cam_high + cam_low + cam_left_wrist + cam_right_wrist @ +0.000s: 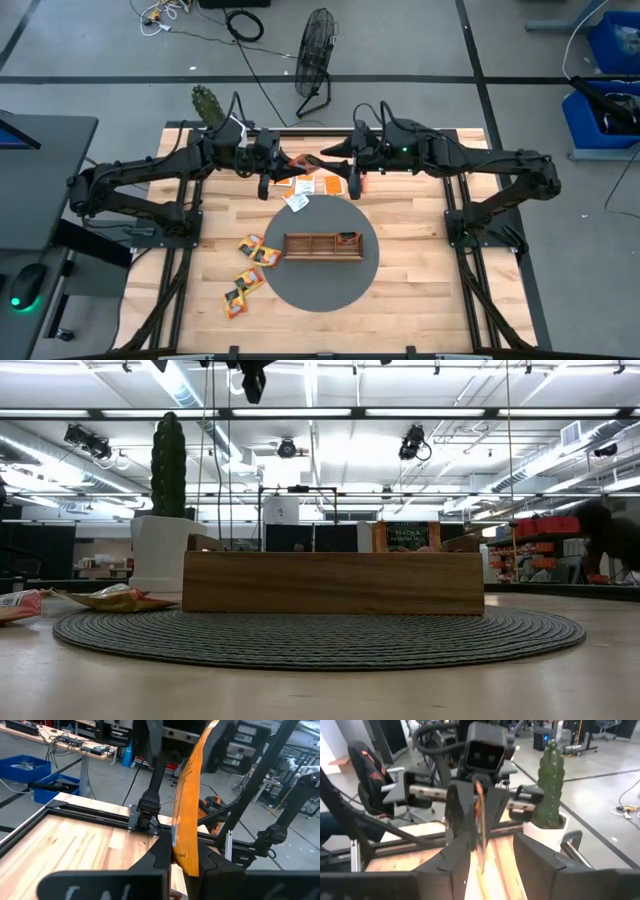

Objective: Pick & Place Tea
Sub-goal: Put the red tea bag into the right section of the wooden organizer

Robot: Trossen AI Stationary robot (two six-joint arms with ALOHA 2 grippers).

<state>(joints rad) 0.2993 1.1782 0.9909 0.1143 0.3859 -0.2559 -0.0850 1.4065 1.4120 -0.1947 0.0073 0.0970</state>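
While both arms reach inward and meet above the desk behind the tray, an orange sachet is held edge-on between them, apparently so one arm can hand it to the other. The left gripper has its fingers clamped on the sachet's lower edge, so the packet stands upright in the air. The right gripper faces it from the other side of the packet, fingers apart with the thin orange edge lying between them. I cannot tell whether they touch it yet.

The tray sits in the middle of a round grey mat, a reachable drop spot for both arms. One sachet already stands in the tray's end compartment on the right arm's side, so the task is under way.

More sachets lie in a loose heap just behind the tray, under the grippers. Another scatter lies beside the tray toward the left arm, partly on the mat's edge. A potted cactus stands well behind the tray at the desk's far edge.
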